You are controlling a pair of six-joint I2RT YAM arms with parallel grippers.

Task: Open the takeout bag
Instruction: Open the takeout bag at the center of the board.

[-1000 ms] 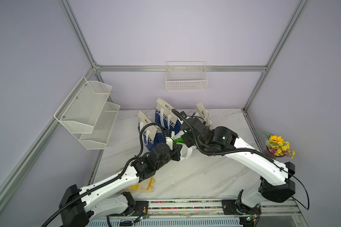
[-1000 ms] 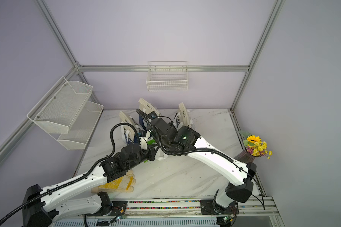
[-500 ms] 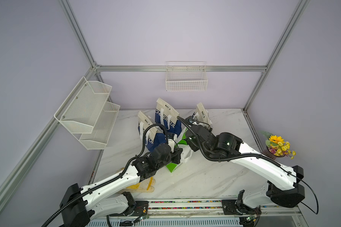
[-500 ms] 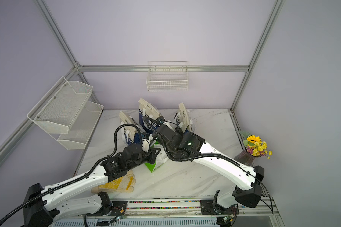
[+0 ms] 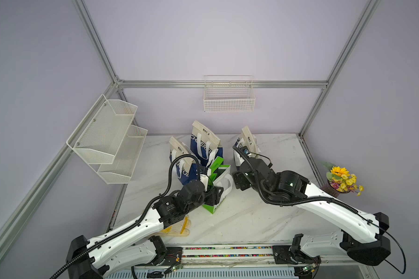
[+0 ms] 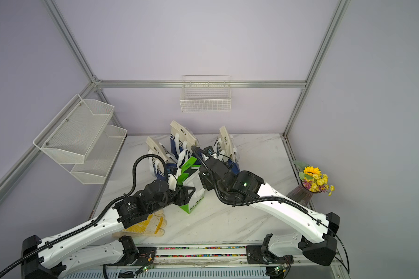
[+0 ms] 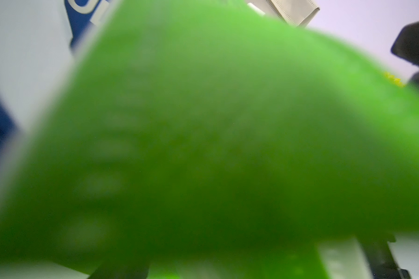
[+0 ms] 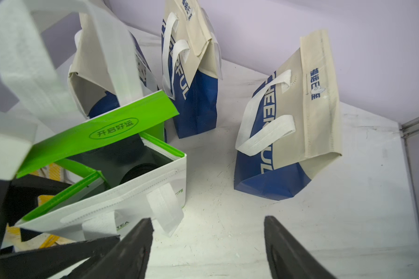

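Right wrist view: right gripper [image 8: 207,218] jaws apart, empty. The takeout bag [image 8: 140,183] stands just outside one fingertip, not between the jaws, with its mouth gaping. Left gripper [image 5: 215,193] is nearer, at the bag's rim; its jaws are opening. Left arm likely better placed.

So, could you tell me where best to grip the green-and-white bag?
Probably the white handle loop on the side wall of the green-and-white bag, from the side of the open right gripper: the strap hangs free of the wall, so jaws can close around it.
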